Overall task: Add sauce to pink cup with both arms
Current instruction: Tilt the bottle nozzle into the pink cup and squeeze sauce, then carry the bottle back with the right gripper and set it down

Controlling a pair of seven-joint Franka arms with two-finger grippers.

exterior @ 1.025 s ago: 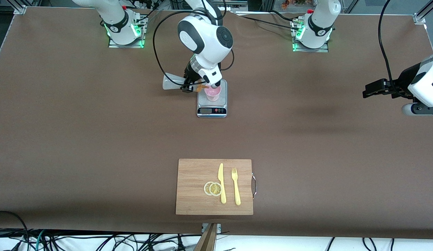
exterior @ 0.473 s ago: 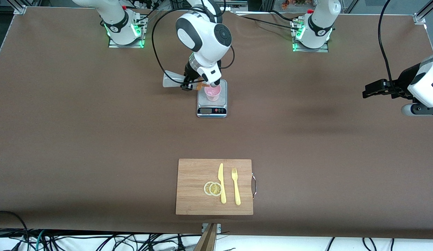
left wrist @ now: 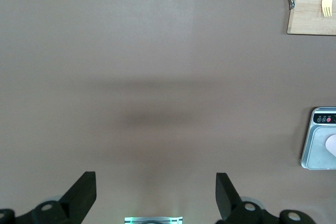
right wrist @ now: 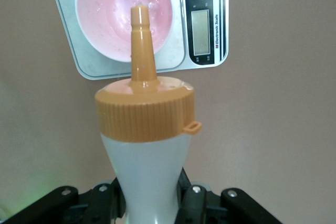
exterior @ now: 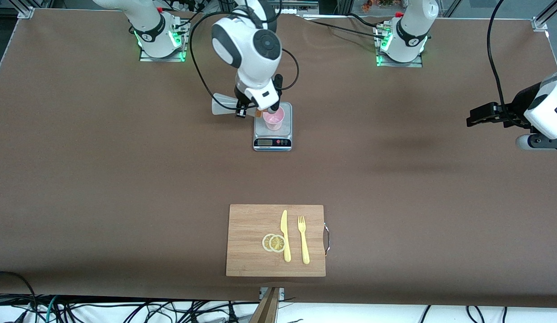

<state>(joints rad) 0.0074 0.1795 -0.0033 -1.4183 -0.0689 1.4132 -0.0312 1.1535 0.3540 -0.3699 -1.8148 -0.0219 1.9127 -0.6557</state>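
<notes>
The pink cup (exterior: 274,119) stands on a small kitchen scale (exterior: 272,134), its inside smeared pink (right wrist: 124,17). My right gripper (exterior: 242,110) is shut on the sauce bottle (exterior: 224,106), held nearly level above the table beside the scale. The fingers clamp the whitish body (right wrist: 144,161) below the orange cap (right wrist: 144,115), and the nozzle points at the cup's opening. My left gripper (exterior: 473,117) hangs open over the table at the left arm's end, holding nothing, its fingers (left wrist: 86,182) wide apart; this arm waits.
A wooden cutting board (exterior: 249,240) lies nearer the front camera, carrying two lemon slices (exterior: 274,242), a yellow knife (exterior: 285,235) and a yellow fork (exterior: 303,240). The scale's display (right wrist: 199,32) faces the front camera. Black cables hang by both arms.
The right arm's upper joints have swung toward the right arm's end and the bottle has shifted slightly with them, nozzle still at the cup. The left arm has not moved.
</notes>
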